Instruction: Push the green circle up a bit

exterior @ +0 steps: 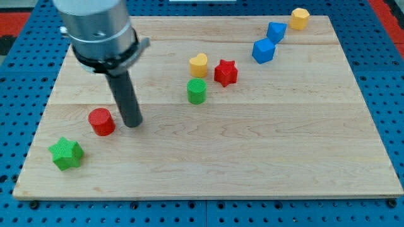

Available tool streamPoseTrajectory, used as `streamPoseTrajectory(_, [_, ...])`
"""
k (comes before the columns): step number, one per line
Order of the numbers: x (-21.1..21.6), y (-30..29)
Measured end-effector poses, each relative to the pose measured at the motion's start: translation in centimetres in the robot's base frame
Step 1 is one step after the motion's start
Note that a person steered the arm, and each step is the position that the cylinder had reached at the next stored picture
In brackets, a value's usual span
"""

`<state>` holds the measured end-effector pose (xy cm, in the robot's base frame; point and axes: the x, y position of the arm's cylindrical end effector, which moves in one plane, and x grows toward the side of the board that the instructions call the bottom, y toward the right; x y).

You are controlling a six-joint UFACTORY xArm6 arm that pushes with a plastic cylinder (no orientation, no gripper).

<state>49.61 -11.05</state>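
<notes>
1. Our tip (133, 124) rests on the surface (265, 151) just right of the red cylinder (101, 121); we have no gripper to open or close.
2. We should circle below the green cylinder (197, 91), then nudge gently upward.
3. It stands upright, mid-surface, just below the yellow heart (198, 64), so we keep the push short.

dark rod upright, my tip (133, 123) on the board

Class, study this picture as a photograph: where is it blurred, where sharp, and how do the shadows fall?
Camera view: the arm housing at the view's top left looks soft and blurred; my tip, just right of the red circle, is sharper; the green circle is crisp; lighting is even, with only faint shadows and no glare on the board.
</notes>
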Motion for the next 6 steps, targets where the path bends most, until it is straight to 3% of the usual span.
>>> streamPoseTrajectory(1, [1.0,4.6])
streamPoseTrajectory(3, [-2.2,11.0])
streamPoseTrajectory(4, [-5.5,12.8])
streamPoseTrajectory(6, [-7.4,12.4])
